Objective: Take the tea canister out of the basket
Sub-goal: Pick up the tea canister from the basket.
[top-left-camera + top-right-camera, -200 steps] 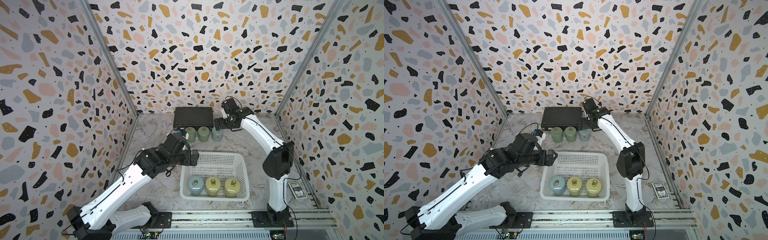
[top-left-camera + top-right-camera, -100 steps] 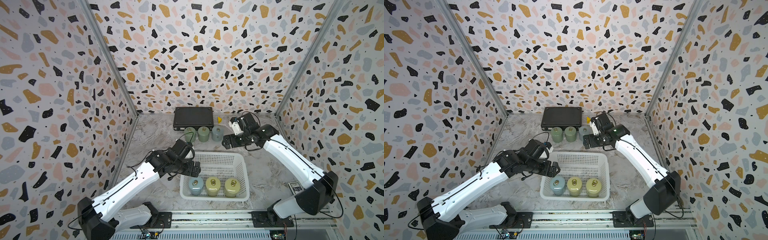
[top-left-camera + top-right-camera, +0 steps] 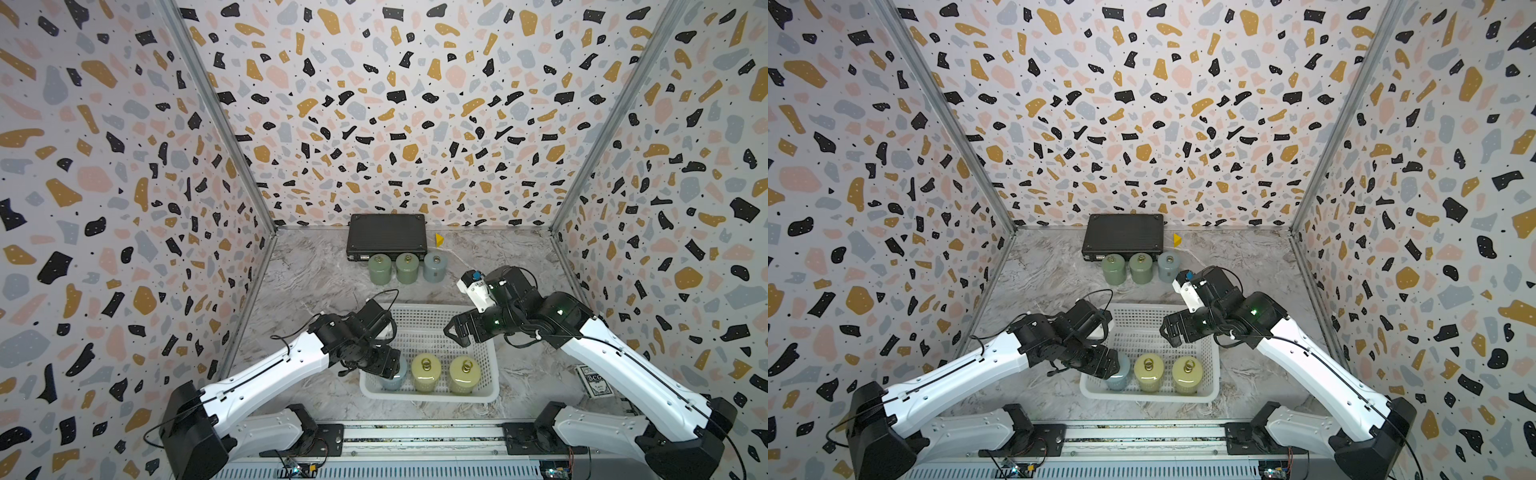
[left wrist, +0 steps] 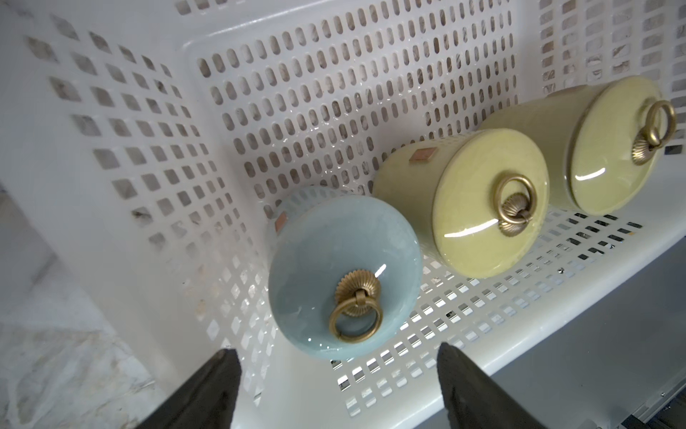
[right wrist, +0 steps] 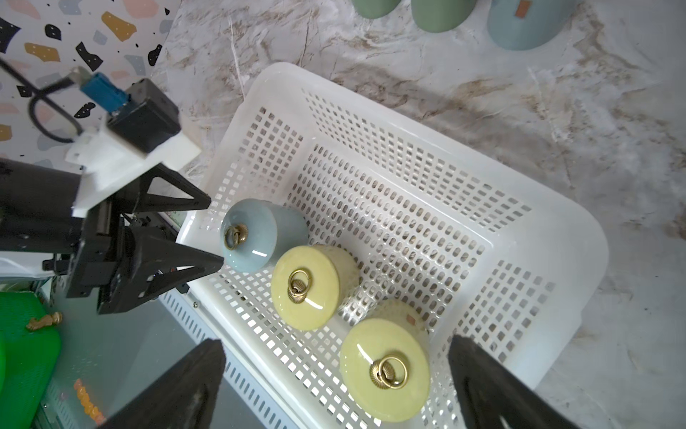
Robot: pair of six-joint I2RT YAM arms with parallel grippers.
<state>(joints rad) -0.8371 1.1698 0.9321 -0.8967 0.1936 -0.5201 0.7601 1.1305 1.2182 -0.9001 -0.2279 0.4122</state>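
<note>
Marbled grey desk [image 3: 316, 282], terrazzo walls [image 3: 395, 104] all round. There's the left end effector [image 5: 216, 230], jaws apart, at the blue canister [image 4: 345, 267] in the basket [image 3: 428, 397]; right end effector [image 3: 457, 334] spread wide.

High frontal stereo, close wrists, shared basket [image 4: 92, 230]

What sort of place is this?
Probably a robot test booth: a left arm and right arm bolted to a metal rail, speckled panel walls closing three sides, and a white basket of tea canisters.
</note>
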